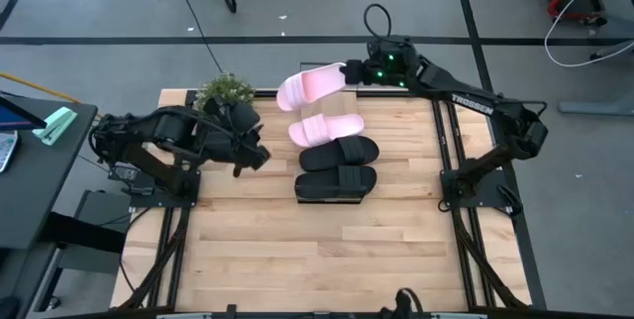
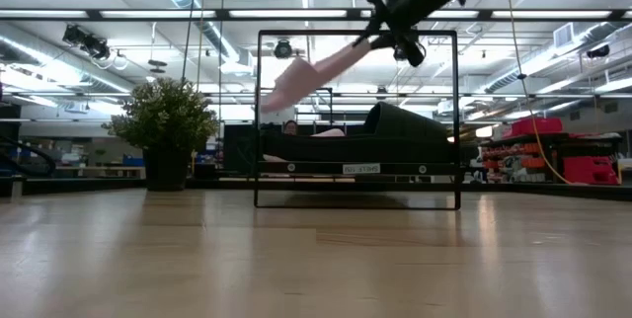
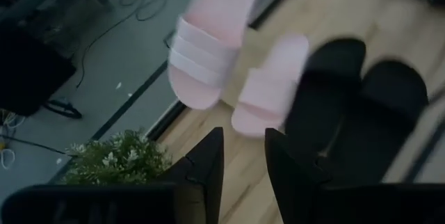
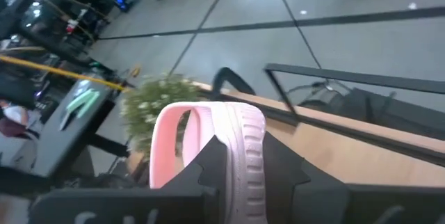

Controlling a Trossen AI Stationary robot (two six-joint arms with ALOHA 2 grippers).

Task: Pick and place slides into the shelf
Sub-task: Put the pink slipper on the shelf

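My right gripper [image 1: 349, 71] is shut on a pale pink slide [image 1: 309, 86] in the air above the far end of the shelf [image 2: 360, 168], whose black wire frame [image 2: 259, 120] stands at its ends. A second pink slide [image 1: 325, 128] and two black slides [image 1: 339, 153] [image 1: 337, 182] lie side by side on the shelf, soles down. My left gripper [image 1: 260, 156] hovers open and empty to the left of the black slides, its fingers pointing toward them [image 3: 243, 140]. My right gripper pinches the pink slide's sole near one end [image 4: 245, 144] between its two fingers, one on the footbed side and one on the underside. The fingers come slanting down from the table's right. The slide is lifted clear and slants down away from the gripper, its strap [image 4: 174, 137] toward the free end.
A small potted plant [image 1: 226, 91] stands at the table's far left, just behind my left gripper. The slatted wooden tabletop [image 1: 327, 250] stretches bare toward the near edge. Black frame rails [image 1: 451, 160] run along the table's sides.
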